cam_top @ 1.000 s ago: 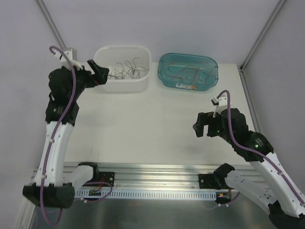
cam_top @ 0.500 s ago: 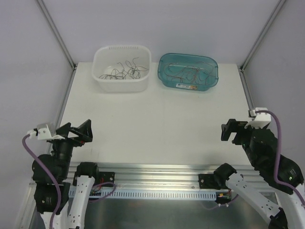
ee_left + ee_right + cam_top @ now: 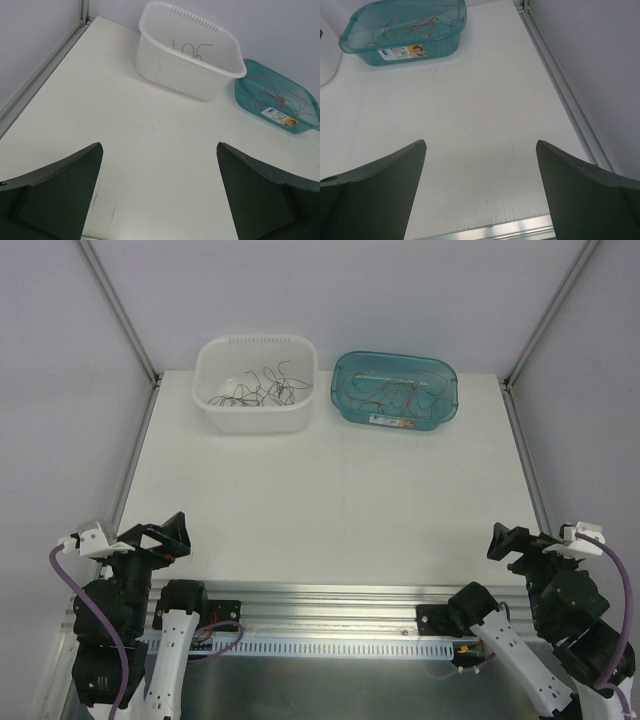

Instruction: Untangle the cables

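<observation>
Black left hand (image 3: 158, 532), right hand (image 3: 518, 544), spread, empty

At the far end of the white table (image 3: 330, 500) stands a white plastic tub (image 3: 255, 421) with a slotted rim. Just to its right, not touching, sits a see-through teal basin (image 3: 440, 412) with a small printed label (image 3: 388, 421) on its near wall. A ribbed aluminium rail (image 3: 330, 596) runs along the table's near edge.
</observation>
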Motion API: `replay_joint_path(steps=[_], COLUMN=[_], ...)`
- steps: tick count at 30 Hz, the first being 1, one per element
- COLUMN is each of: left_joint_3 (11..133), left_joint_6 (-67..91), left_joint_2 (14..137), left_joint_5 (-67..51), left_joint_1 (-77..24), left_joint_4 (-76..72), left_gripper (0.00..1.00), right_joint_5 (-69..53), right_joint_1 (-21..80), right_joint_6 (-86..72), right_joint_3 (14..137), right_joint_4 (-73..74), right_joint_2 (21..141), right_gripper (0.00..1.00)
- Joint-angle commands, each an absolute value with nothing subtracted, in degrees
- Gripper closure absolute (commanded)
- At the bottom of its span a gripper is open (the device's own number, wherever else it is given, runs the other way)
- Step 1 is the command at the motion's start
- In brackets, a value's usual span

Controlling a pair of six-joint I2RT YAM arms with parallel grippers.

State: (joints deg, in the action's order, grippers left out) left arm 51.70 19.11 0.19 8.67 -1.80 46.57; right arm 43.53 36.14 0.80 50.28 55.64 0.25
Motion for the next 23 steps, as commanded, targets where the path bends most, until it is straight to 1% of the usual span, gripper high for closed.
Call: replay_joint_path(steps=[1,5,23], left_joint_3=[52.3,51.7,49.7], left_joint_6=[19.5,20.4,23.8], left_joint_2=[-9.2,-9.3,-9.2], left_joint_5=[9.6,10.1,13.5], left_joint_1=[-1.7,-2.0,-2.4], left_joint_4=[46.8,46.8,46.7], left_gripper=[0.01,0.01,0.01], right_joint_5=[47.9,47.3,43.9], right_joint_1=[36.4,36.4,36.4], right_joint_6=[0.1,-2.9,-1.3], right_joint_3=[49.4,50.0,52.8], right_joint_4=[55.1,56.4,57.6], right_joint_2=[-5.7,-6.4,-4.0], right_gripper=[0.03,0.03,0.03])
